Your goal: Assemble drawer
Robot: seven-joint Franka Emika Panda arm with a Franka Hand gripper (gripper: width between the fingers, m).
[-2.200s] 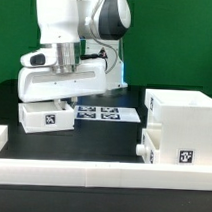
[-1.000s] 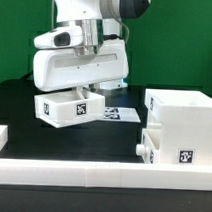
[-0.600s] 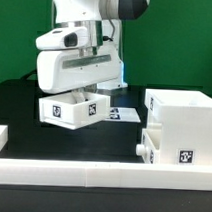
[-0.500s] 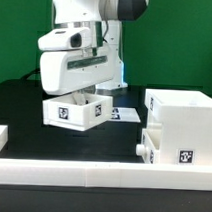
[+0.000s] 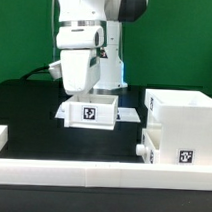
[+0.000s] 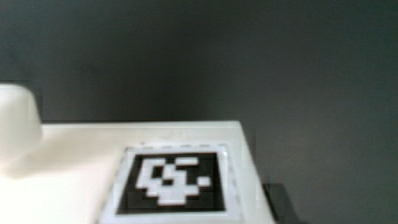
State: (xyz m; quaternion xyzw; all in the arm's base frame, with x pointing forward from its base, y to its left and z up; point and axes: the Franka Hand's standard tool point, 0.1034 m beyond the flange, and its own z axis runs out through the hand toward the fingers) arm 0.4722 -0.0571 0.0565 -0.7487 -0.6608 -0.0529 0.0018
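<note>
My gripper [image 5: 88,92] is shut on the rim of a small white open-top tray [image 5: 91,111] and holds it just above the black table. The tray's tagged side faces the exterior camera. In the wrist view the tray's white wall with a black-and-white tag [image 6: 173,181] fills the lower part, and my fingertips are not clear there. The tall boxy housing [image 5: 181,125] stands at the exterior view's right. A second tray with a knob [image 5: 142,151] sits in its lower part.
The long low white border wall [image 5: 81,174] runs along the front of the table. A strip of the marker board [image 5: 129,115] shows behind the held tray. A blurred white shape [image 6: 15,120] is at the wrist view's edge.
The gripper has lifted the tray off the table, carried it toward the exterior view's right and turned it, so its tagged side now faces the camera squarely.
</note>
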